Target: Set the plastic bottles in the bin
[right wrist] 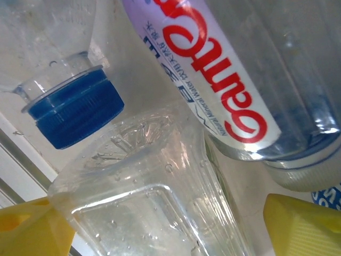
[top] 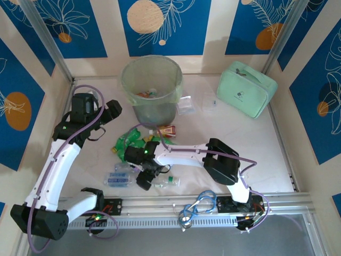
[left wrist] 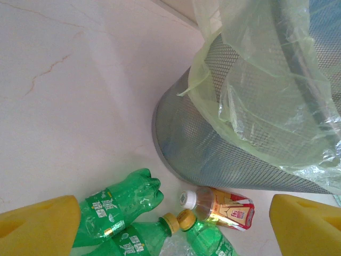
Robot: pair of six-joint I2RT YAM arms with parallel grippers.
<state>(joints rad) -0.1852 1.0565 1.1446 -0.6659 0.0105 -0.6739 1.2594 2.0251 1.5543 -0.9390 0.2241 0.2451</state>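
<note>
Plastic bottles (top: 136, 143) lay heaped near the middle of the table (top: 256, 149), just in front of the bin (top: 154, 109), which stood by the far edge. Toward the near edge, the right gripper (right wrist: 160, 218), its fingers (right wrist: 298, 224) spread and unclenched, straddled a clear crushed bottle (right wrist: 144, 176), one finger at its side and the other just clear. The left gripper (left wrist: 170, 224), likewise released and holding nothing, hung beside the bin, with green bottles (left wrist: 120, 205) on the table between its fingers, well apart from them.
</note>
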